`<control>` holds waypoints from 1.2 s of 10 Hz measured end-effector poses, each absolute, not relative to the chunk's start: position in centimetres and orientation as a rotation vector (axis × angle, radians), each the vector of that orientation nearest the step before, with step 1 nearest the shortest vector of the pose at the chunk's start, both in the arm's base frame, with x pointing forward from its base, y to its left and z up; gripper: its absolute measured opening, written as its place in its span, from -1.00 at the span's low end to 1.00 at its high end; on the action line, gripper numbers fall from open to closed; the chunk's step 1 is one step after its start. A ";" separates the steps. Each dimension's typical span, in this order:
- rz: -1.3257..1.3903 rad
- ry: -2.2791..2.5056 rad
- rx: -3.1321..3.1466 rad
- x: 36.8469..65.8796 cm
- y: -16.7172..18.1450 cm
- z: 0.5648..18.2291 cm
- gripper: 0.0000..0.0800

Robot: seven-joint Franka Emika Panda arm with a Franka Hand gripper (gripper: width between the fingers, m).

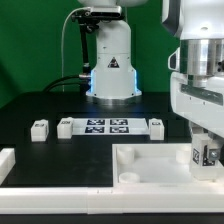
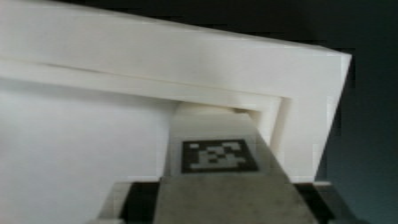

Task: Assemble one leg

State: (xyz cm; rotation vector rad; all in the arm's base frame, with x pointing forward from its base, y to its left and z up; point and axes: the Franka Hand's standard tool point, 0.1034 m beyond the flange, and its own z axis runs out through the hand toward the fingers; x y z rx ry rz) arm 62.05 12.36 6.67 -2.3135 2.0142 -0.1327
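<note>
1. One leg (image 1: 206, 153) sitting between the fingers of the end effector (image 1: 205, 162), tag facing outward, at the exterior view's right.
2. Closing on that leg from both sides, by the look of the wrist view, where dark fingers (image 2: 130, 203) are flanking the tagged post (image 2: 221, 156); opened only as wide as the post itself.
3. Standing upright with its long axis running up and down, in line with the end effector above it, so lying straight below the wrist and not off to either side.
4. Hovering over or touching the corner of the white tray (image 1: 150, 166); not possible to tell which from these views.
5. Pointing toward the tray's raised corner wall (image 2: 285, 75), which is sitting just beyond the leg's far end in the wrist view.
6. Judging the coming move as a release of the upright leg at the tray's corner, with any tilt likely spoiling the fit.
7. Lying well apart on the dark surface (image 1: 40, 105): three spare legs (image 1: 40, 128) and the marker board (image 1: 108, 125).
</note>
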 end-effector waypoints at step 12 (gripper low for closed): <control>-0.203 0.324 -3.142 62.4 12.0 7.0 0.62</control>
